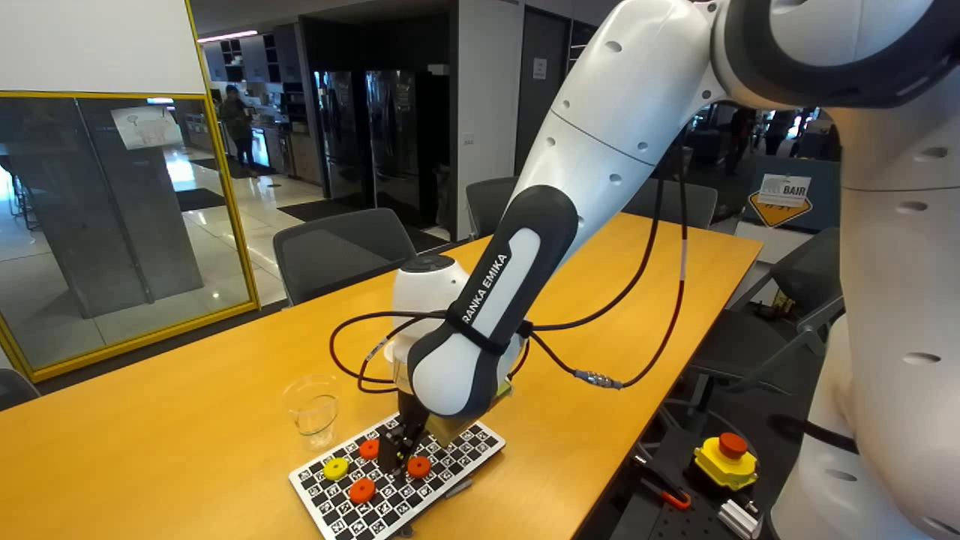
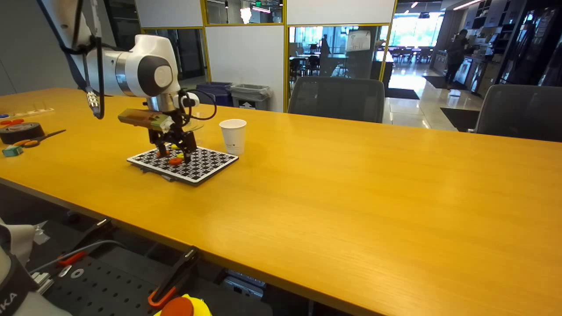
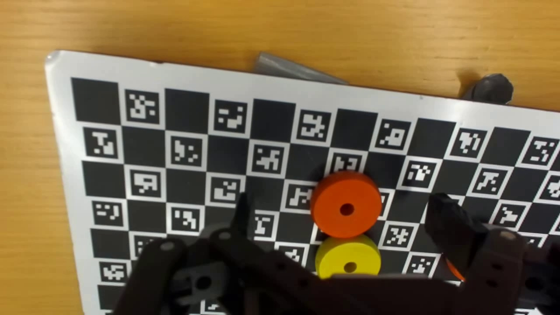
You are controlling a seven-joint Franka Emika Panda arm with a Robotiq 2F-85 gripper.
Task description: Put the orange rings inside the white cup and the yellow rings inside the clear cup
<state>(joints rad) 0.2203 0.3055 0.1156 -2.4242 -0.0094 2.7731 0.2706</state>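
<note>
My gripper (image 3: 343,205) is open, low over the checkered board (image 3: 175,78). Its fingers stand on either side of an orange ring (image 3: 345,188), apart from it. A yellow ring (image 3: 341,251) appears right beside that orange ring. A sliver of another orange ring (image 3: 455,267) shows under one finger. In an exterior view, the gripper (image 1: 397,457) is among several orange rings (image 1: 362,491) and a yellow ring (image 1: 336,469). The clear cup (image 1: 315,420) stands upright beside the board. The white cup (image 2: 233,138) stands upright near a board corner; in an exterior view the arm mostly hides it.
A grey cylindrical piece (image 3: 293,70) and a dark knob (image 3: 492,89) stick out at the board's edge. Black tape (image 2: 21,132), orange scissors (image 2: 33,142) and a small green block (image 2: 12,151) lie on the table. Cables (image 1: 360,322) loop around the arm.
</note>
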